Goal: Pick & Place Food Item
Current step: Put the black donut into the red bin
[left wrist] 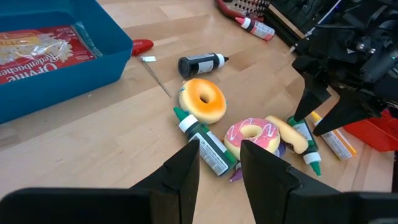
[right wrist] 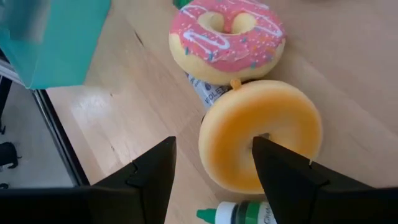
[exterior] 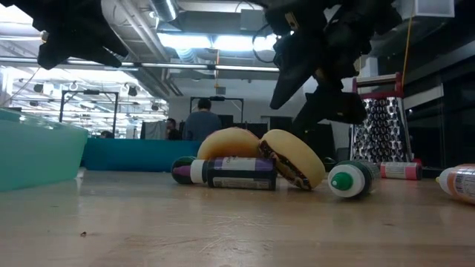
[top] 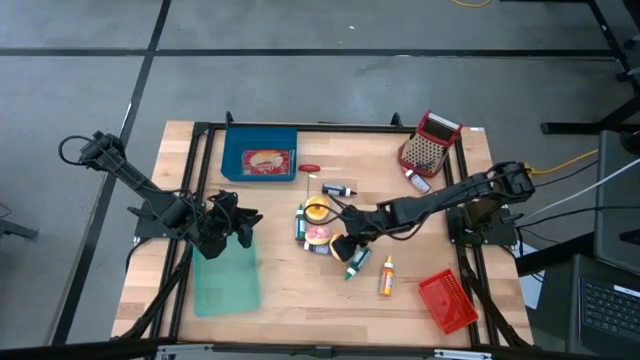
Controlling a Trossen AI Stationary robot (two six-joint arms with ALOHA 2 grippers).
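Right hand poised over the yellow donut, fingers apart and gripping nothing, the donut lying between them on the wooden desk and leaning against a purple-labelled bottle. Pink-frosted donut just beside it, touching the same bottle. Orange-iced donut a little farther off, near a green-capped bottle. Left hand waiting above the teal bin, fingers partly apart, empty.
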